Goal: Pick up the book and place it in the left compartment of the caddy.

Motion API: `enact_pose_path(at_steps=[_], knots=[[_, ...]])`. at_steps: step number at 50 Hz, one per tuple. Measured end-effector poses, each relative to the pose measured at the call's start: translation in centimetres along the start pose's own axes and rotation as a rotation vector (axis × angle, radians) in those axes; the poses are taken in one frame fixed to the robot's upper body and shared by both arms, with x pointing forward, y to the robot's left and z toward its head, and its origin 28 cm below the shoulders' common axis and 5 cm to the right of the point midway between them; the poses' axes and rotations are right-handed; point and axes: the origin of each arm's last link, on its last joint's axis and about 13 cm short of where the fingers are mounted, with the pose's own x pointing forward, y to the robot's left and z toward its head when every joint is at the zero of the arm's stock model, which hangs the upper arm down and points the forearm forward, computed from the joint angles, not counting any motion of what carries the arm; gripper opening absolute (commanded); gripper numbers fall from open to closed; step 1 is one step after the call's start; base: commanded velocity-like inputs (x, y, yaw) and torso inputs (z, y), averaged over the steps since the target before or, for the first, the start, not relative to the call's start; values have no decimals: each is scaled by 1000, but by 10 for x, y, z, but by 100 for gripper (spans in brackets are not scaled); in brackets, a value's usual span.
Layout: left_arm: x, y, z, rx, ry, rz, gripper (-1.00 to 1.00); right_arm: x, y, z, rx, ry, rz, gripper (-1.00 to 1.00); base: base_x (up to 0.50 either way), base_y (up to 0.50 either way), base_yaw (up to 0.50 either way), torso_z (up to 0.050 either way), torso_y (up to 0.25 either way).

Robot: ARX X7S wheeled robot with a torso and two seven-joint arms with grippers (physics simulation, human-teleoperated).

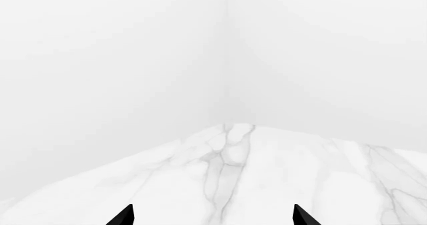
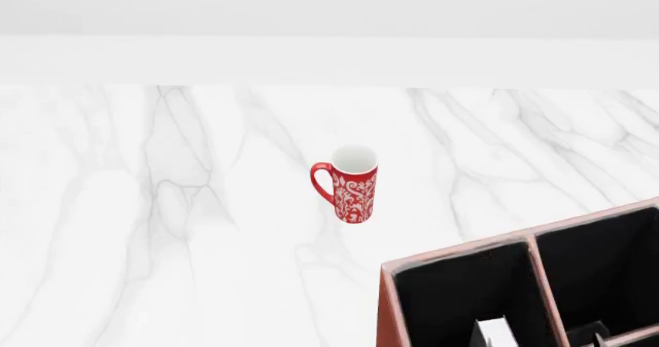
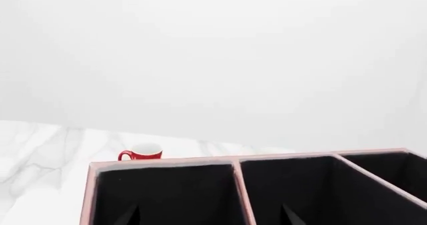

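The caddy [image 2: 383,301] is a reddish-brown box with black lining at the head view's bottom right. Its left compartment [image 2: 453,301] lies beside a thin divider. A small white and grey shape [image 2: 495,333] shows inside that compartment at the frame's bottom edge; I cannot tell if it is the book. No black book shows clearly in any view. My right gripper [image 3: 207,217] is open and empty, its dark fingertips [image 3: 130,216] wide apart over the caddy [image 3: 167,161], straddling a divider. My left gripper [image 1: 213,216] is open and empty above bare marble.
A red white-patterned mug [image 2: 350,183] stands upright on the white marble table [image 2: 154,208], beyond the caddy; its rim also shows in the right wrist view [image 3: 141,154]. A white wall runs behind the table. Two shorter caddy sections [image 2: 607,270] lie right of the divider.
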Motion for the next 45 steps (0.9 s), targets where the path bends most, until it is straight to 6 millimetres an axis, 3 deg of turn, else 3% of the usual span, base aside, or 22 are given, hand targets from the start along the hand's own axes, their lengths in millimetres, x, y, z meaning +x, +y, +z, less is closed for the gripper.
enact_pose_path(at_steps=[15,45], knots=[[0,0,0,0,0,0,100,-8,3,22,17,-67,25,100,0,0,0,0,0],[0,0,0,-3,-1,-1,100,-43,8,115,87,-377,34,100,0,0,0,0,0]])
